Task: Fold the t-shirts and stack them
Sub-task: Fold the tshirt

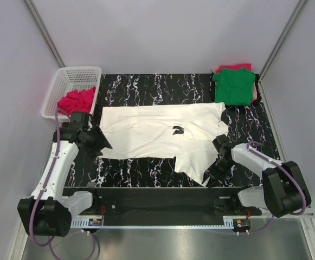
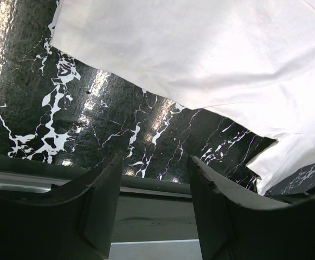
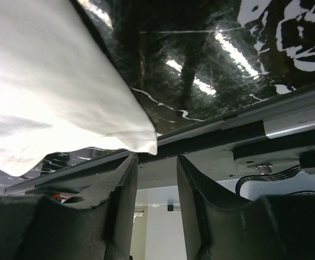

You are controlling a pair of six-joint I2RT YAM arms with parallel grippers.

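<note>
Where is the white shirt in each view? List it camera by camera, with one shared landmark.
Top external: white shirt spread flat across the middle.
Left wrist: white shirt fills the top and right, beyond the left gripper.
Right wrist: white shirt at upper left, its corner just above the right gripper.
Shared landmark: the black marbled table under it.
</note>
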